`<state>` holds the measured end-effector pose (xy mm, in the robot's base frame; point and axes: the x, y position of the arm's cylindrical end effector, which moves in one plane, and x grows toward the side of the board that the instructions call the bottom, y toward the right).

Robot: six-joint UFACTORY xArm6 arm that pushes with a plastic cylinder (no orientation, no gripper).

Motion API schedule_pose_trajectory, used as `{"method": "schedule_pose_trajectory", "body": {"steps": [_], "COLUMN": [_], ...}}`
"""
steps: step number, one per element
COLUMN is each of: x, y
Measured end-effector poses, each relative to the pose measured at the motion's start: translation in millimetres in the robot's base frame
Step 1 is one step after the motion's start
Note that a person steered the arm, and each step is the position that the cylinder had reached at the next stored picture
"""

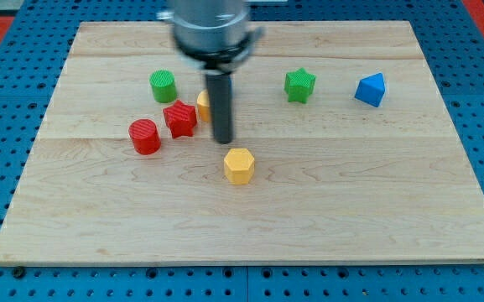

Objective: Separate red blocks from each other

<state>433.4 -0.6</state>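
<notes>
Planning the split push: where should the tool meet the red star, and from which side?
No grip, only a push. Put my tip on the red star's lower-left face, in the narrow gap beside the red cylinder, and push toward the view's upper right. The yellow block behind the rod may get nudged.

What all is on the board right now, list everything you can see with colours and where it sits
red cylinder: one, red, view's left, close beside the red star.
red star: one, red, just right of the red cylinder.
green cylinder: one, green, above the red blocks.
yellow block: one, yellow, partly hidden behind the rod; shape unclear.
yellow hexagon: one, yellow, centre, below my tip.
green star: one, green, upper right of centre.
blue blocks: two, blue, one angular, view's upper right, one mostly hidden behind the rod.
wooden board: one, light wood, on blue pegboard.
my tip: one, dark rod, right of the red star, apart from it.
</notes>
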Motion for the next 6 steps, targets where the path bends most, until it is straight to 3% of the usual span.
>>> {"method": "schedule_pose_trajectory", "body": {"steps": [1,3,5,6], "x": [-40,-5,20,66], "y": [22,-119,-112,-145]}}
